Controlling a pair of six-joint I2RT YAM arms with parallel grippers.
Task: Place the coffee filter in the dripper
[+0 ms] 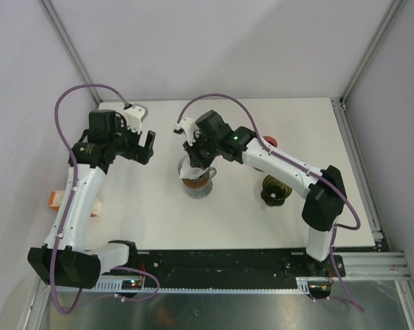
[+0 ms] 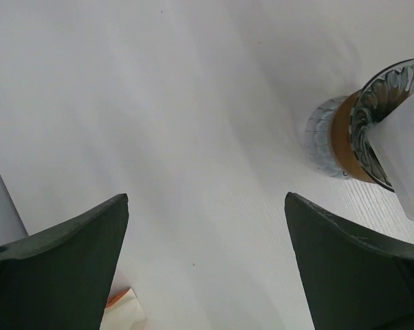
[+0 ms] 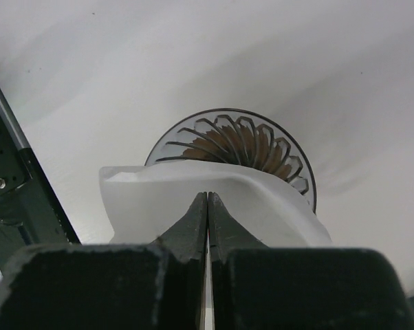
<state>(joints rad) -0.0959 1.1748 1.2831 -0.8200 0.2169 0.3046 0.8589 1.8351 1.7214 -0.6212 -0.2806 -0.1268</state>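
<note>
Right gripper (image 3: 207, 196) pinched shut on white coffee filter (image 3: 269, 206) over glass dripper (image 3: 241, 141). Left gripper (image 2: 207, 198) spread wide at dripper's 10 o'clock. Orange-white packet (image 1: 54, 199), print unreadable.

Your left arm (image 1: 76, 199) is arching up along the left side, elbow bent and wrist facing inward. The left gripper (image 1: 146, 147) is hanging with its two dark fingers (image 2: 69, 261) spread wide, nothing between them. Your right arm (image 1: 289, 168) is stretching across toward the centre, forearm low. The right gripper (image 3: 207, 196) is pointing downward, fingertips pressing flat together on the coffee filter (image 3: 145, 199).
</note>
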